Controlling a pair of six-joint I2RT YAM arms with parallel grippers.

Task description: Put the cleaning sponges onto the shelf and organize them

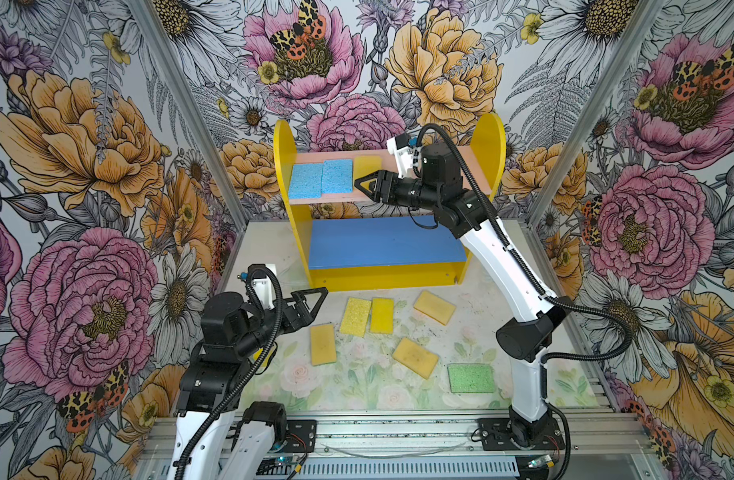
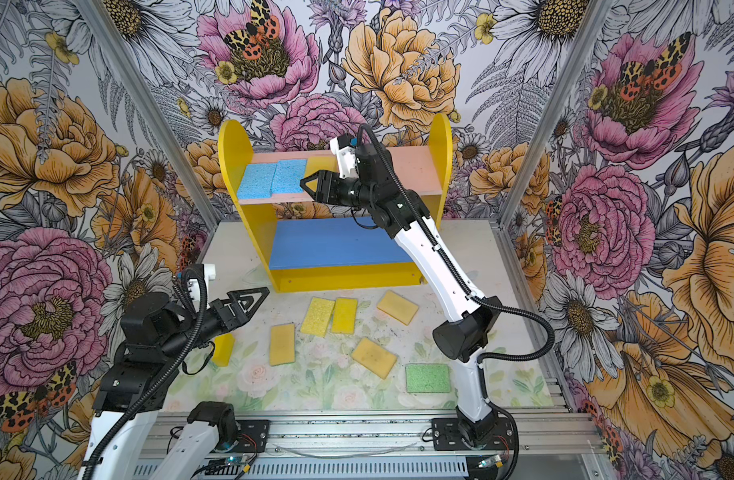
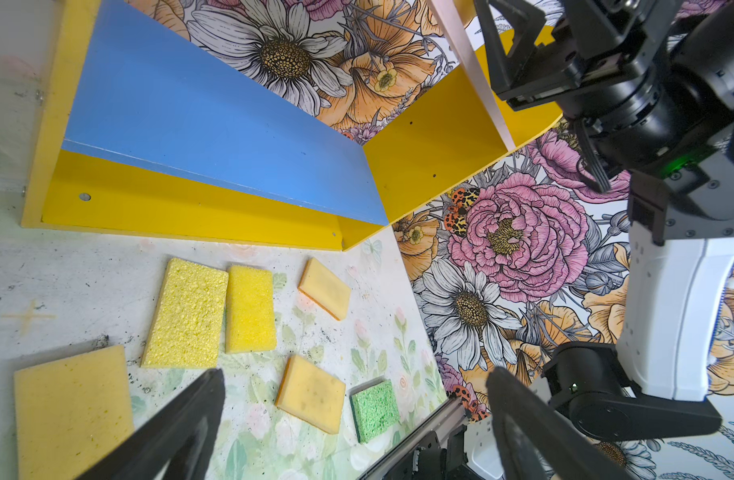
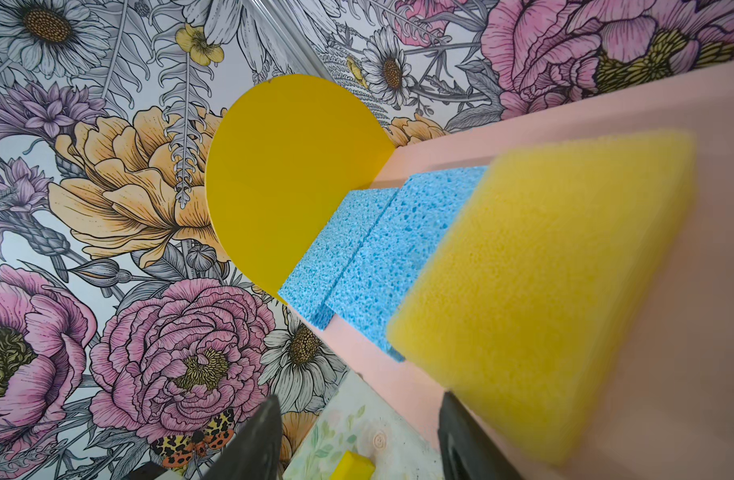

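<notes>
The right gripper (image 1: pixel 363 189) holds its fingers (image 4: pixel 262 436) apart with nothing between them. Its tips are at the front edge of the pink upper board (image 2: pixel 415 168) of the shelf (image 1: pixel 284 166), just beside a smooth yellow sponge (image 4: pixel 544 270) lying flat there. Past it, toward the left side panel, a porous light blue sponge (image 1: pixel 337 176) touches a second blue sponge (image 1: pixel 305 181), so three sit on that board. The left gripper (image 1: pixel 318 304) hovers over the table (image 1: pixel 486 286), fingers (image 3: pixel 190 415) spread wide and empty. Seven more lie flat on the table: a coarse yellow sponge (image 1: pixel 355 316) against a fine yellow sponge (image 1: pixel 382 316), three tan sponges (image 1: pixel 434 306) spaced apart, a green sponge (image 1: pixel 471 377) with a darker underside, and a yellow block (image 2: pixel 224 349) partly hidden under the left arm. That makes ten in all.
</notes>
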